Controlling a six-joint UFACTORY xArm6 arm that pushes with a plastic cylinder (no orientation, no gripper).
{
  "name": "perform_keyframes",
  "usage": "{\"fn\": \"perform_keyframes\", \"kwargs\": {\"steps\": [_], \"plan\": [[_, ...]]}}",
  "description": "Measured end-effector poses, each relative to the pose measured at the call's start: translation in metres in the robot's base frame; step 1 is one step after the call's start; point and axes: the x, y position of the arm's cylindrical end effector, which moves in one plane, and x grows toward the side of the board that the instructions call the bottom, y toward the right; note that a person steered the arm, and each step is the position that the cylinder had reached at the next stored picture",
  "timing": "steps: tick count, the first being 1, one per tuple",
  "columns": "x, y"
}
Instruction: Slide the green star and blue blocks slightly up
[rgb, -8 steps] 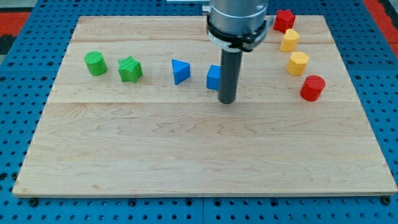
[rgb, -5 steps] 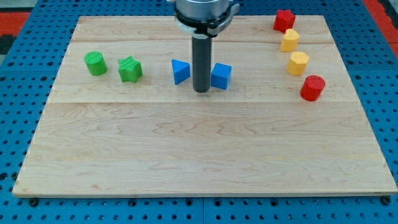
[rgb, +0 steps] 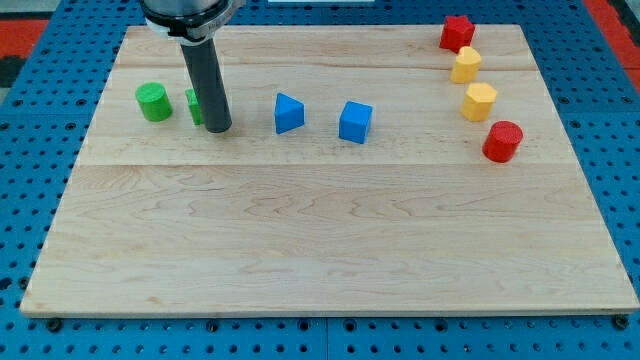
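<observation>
Camera view, my tip (rgb: 219, 129) before green star (rgb: 193, 106), wooden board (rgb: 320, 240)

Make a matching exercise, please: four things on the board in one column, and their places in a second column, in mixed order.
1. my tip
2. blue cube
3. red cylinder
4. green cylinder

A. lowest block of the column at the view's right
B. farthest toward the view's left
C. right of the blue triangular block
D. in front of the green star, hiding most of it

Pairs: 1-D, 2-C, 3-A, 4-B
</observation>
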Motion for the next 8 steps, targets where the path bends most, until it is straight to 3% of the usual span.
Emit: {"fn": "perform_keyframes", "kwargs": {"steps": [1, 2, 3, 4, 5, 7, 8], "plan": [[0.024, 0.049], [0.013, 0.087], [-0.005, 0.088], [0.009, 0.100], [0.033, 0.163], [0.003, 0.180], [0.023, 0.209]]}}
